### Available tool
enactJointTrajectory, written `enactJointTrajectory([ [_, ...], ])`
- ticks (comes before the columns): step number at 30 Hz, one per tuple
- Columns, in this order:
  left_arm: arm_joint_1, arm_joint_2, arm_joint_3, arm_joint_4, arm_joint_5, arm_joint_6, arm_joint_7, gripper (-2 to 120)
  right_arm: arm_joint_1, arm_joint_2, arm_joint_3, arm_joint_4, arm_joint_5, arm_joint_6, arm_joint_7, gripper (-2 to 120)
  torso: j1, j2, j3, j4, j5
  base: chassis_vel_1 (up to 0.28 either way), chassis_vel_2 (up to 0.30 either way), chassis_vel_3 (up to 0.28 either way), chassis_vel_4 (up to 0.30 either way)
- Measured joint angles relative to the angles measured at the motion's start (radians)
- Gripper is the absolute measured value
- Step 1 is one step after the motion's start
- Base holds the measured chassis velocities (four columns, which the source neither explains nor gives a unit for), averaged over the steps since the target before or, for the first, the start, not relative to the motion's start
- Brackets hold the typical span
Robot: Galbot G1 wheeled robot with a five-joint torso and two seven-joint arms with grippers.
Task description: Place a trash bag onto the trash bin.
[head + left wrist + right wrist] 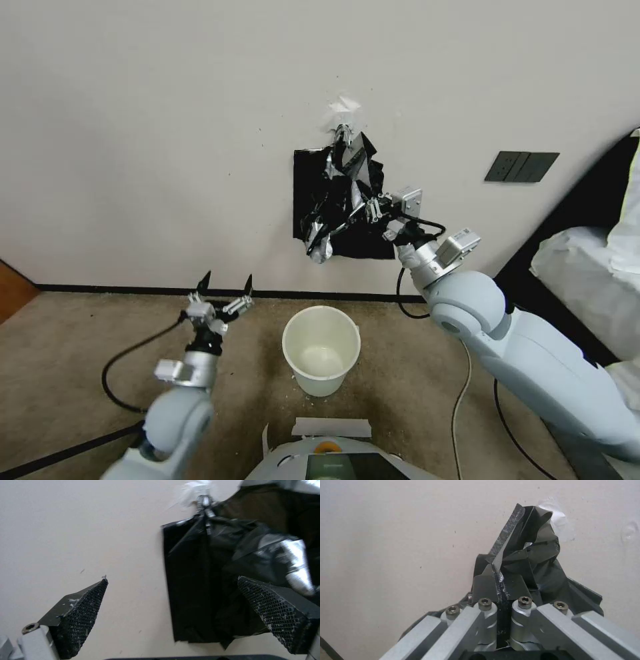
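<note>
While my head view shows the cream round trash bin (321,348) on carpet below, my right wrist view shows the right gripper (498,573) clenched on the crinkly trash bag (347,200) hanging at the wall; left gripper (224,287) spread wide.

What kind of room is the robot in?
Probably an ordinary indoor room, maybe an office or lab: brownish carpet, a plain wall with dark outlets, black trash bags hanging on it, and a trash bin below.

Trash bin (321,350) mouth open, floor around clear
</note>
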Motion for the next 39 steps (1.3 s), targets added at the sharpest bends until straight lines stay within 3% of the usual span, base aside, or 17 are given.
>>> enactJointTrajectory([
  [3,-0.172,0.118,0.107,0.014,-0.061,0.026,0.001,100,0.002,0.002,-0.002,-0.008,-0.013,0.0,0.0,0,0.0,0.0,0.0,-0.0001,-0.0001,0.0,0.0,0.0,0.0],
  [4,-0.172,0.118,0.107,0.014,-0.061,0.026,0.001,100,0.002,0.002,-0.002,-0.008,-0.013,0.0,0.0,0,0.0,0.0,0.0,-0.0001,-0.0001,0.0,0.0,0.0,0.0],
  [8,-0.448,0.231,0.336,0.038,-0.097,0.055,0.016,100,0.008,-0.002,-0.003,-0.013,-0.033,-0.001,0.0,0,0.0,0.0,0.0,0.0001,-0.0001,0.0,0.0,0.0,0.0],
  [10,-0.505,0.247,0.382,0.041,-0.1,0.063,0.019,100,0.007,-0.004,-0.003,-0.013,-0.037,-0.001,0.0,0,0.0,0.0,0.0,0.0004,0.0,0.0,0.0,0.0,0.0],
  [12,-0.664,0.274,0.519,0.053,-0.106,0.091,0.025,100,0.005,-0.007,-0.004,-0.017,-0.046,-0.002,0.0,0,0.0,0.0,0.0,0.0002,0.0001,0.0,0.0,0.0,0.0],
  [13,-0.664,0.274,0.519,0.053,-0.106,0.091,0.025,100,0.005,-0.007,-0.004,-0.017,-0.046,-0.002,0.0,0,0.0,0.0,0.0,0.0002,0.0001,0.0,0.0,0.0,0.0],
  [16,-0.828,0.281,0.661,0.065,-0.109,0.126,0.028,100,0.004,-0.007,-0.003,-0.019,-0.051,-0.001,0.0,0,0.0,0.0,0.0,0.0004,-0.0002,0.0,0.0,0.0,0.0],
  [17,-0.828,0.281,0.661,0.065,-0.109,0.126,0.028,100,0.004,-0.007,-0.003,-0.019,-0.051,-0.001,0.0,0,0.0,0.0,0.0,0.0004,-0.0002,0.0,0.0,0.0,0.0],
  [20,-1.041,0.279,0.845,0.073,-0.113,0.18,0.032,100,0.005,-0.008,-0.002,-0.019,-0.053,-0.002,0.0,0,0.0,0.0,0.0,0.0001,0.0,0.0,0.0,0.0,0.0],
  [21,-1.041,0.279,0.845,0.073,-0.113,0.18,0.032,100,0.005,-0.008,-0.002,-0.019,-0.053,-0.002,0.0,0,0.0,0.0,0.0,0.0001,0.0,0.0,0.0,0.0,0.0],
  [24,-1.215,0.262,1.008,0.081,-0.093,0.258,0.033,100,0.007,-0.006,0.002,-0.019,-0.052,-0.003,0.0,0,0.0,0.0,0.0,0.0002,0.0,0.0,0.0,0.0,0.0],
  [36,-1.377,0.18,1.16,0.121,-0.063,0.345,0.031,100,0.0,-0.005,0.022,-0.011,-0.046,-0.005,-0.001,0,0.0,0.0,0.0,-0.0001,0.0001,0.0,0.0,0.0,0.0],
  [39,-1.449,0.161,1.237,0.131,-0.053,0.41,0.03,100,-0.001,-0.001,0.028,-0.006,-0.044,-0.005,-0.001,0,0.0,0.0,0.0,0.0003,0.0001,0.0,0.0,0.0,0.0],
])
